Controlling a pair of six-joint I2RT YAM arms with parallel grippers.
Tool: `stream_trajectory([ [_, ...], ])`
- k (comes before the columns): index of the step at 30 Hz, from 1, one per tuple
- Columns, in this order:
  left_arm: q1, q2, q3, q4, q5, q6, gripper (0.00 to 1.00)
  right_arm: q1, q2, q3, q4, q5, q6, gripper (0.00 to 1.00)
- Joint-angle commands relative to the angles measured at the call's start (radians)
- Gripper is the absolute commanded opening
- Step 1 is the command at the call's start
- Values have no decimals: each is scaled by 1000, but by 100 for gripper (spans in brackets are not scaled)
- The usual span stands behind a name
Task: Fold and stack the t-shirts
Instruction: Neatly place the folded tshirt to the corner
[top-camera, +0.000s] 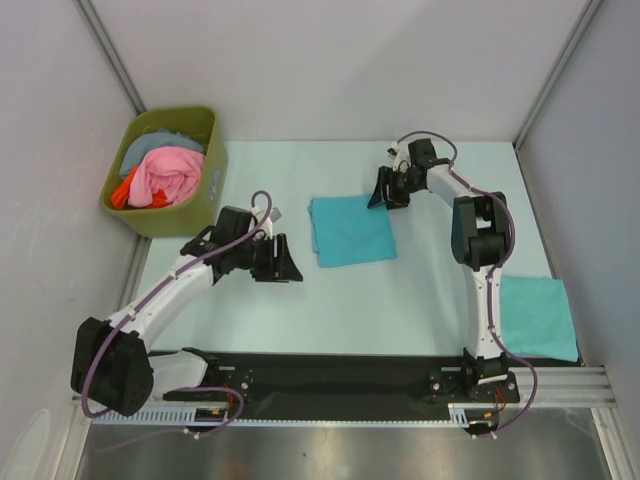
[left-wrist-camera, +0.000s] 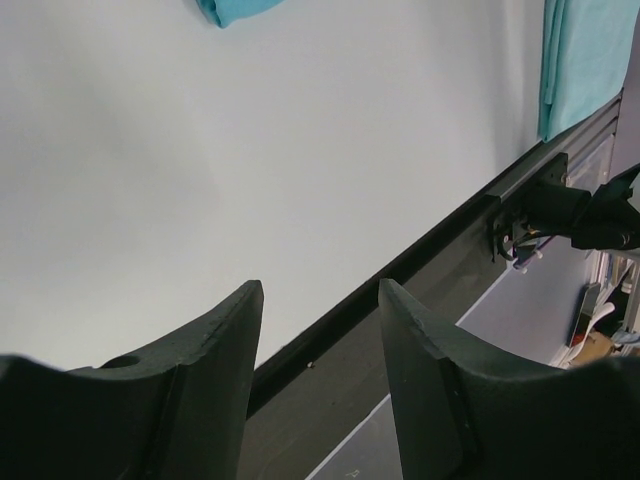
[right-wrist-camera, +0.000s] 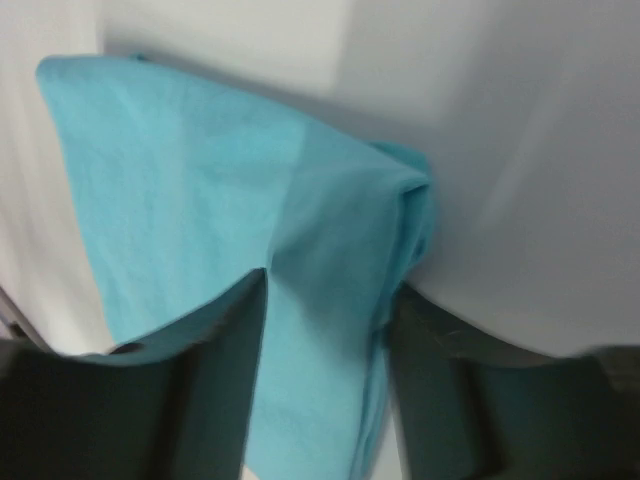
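**A:** Where is the bin (top-camera: 165, 215)?

**B:** At the far left corner of the table (top-camera: 400, 310), with a heap of clothes (top-camera: 160, 172) in it.

**A:** And the shirts?

**B:** One folded t-shirt (top-camera: 352, 230) lies mid-table, nearer the far edge. The other t-shirt (top-camera: 538, 318) lies at the near right corner.

**A:** The hands?

**B:** The left hand (top-camera: 290, 258) is just left of the folded t-shirt, between it and the bin. The right hand (top-camera: 381, 190) is at that shirt's far right corner.
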Motion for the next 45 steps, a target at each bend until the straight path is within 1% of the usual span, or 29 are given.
stream_trajectory([
  [1,9,-53,-11,-10,-5,6,56,26,59,-21,-12,16,44,50],
  [2,9,-67,-20,-10,-6,-1,56,31,56,-32,-1,22,51,41],
  [3,9,-75,-23,-13,-8,-4,56,30,59,-30,0,25,50,36],
  [4,9,-81,-26,-21,-8,-6,56,30,59,-30,-3,26,51,35],
  [5,9,-97,-31,-24,-12,-12,56,31,58,-33,0,30,59,31],
  [6,9,-107,-33,-27,-20,-15,56,31,56,-32,17,30,65,25],
  [7,9,-116,-36,-29,-24,-18,57,33,56,-23,19,28,73,11],
  [8,9,-134,-40,-36,-24,-27,57,36,56,-9,11,33,74,2],
  [9,9,-145,-43,-41,-35,-32,57,39,56,29,-10,42,79,0],
  [11,9,-170,-46,-61,-52,-43,57,45,38,55,-30,57,88,0],
  [14,9,-234,-45,-90,-90,-55,58,74,-20,126,-133,147,70,0],
  [15,9,-260,-42,-93,-97,-56,59,97,-40,152,-200,210,58,0],
  [18,9,-300,-46,-101,-106,-46,59,132,-97,184,-351,282,39,0],
  [20,9,-309,-56,-92,-100,-38,60,138,-151,168,-439,299,44,0],
  [22,9,-315,-59,-84,-89,-15,60,143,-214,84,-454,321,67,0],
  [23,9,-317,-62,-82,-77,-6,59,145,-279,48,-451,324,77,0],
  [25,9,-320,-65,-79,-72,29,59,146,-347,3,-466,312,113,0],
  [26,9,-322,-59,-87,-80,40,59,146,-376,-32,-499,306,122,0],
  [27,9,-323,-57,-96,-74,52,59,148,-445,-49,-521,307,128,0],
  [32,9,-357,-66,-46,-18,60,61,151,-639,-203,-677,372,142,0],
  [35,9,-360,-71,-29,8,80,61,143,-766,-291,-737,401,148,0],
  [36,9,-360,-72,-21,23,82,61,134,-800,-358,-744,398,151,0],
  [38,9,-354,-76,-10,44,83,61,119,-890,-432,-754,392,157,0],
  [40,9,-351,-79,0,67,85,61,92,-938,-510,-773,390,173,0],
  [41,9,-351,-85,3,75,86,61,89,-985,-527,-786,399,177,0],
  [43,9,-351,-91,20,97,85,61,79,-1025,-561,-805,414,189,0],
  [45,9,-348,-97,31,106,83,61,71,-1074,-570,-848,464,202,0],
])
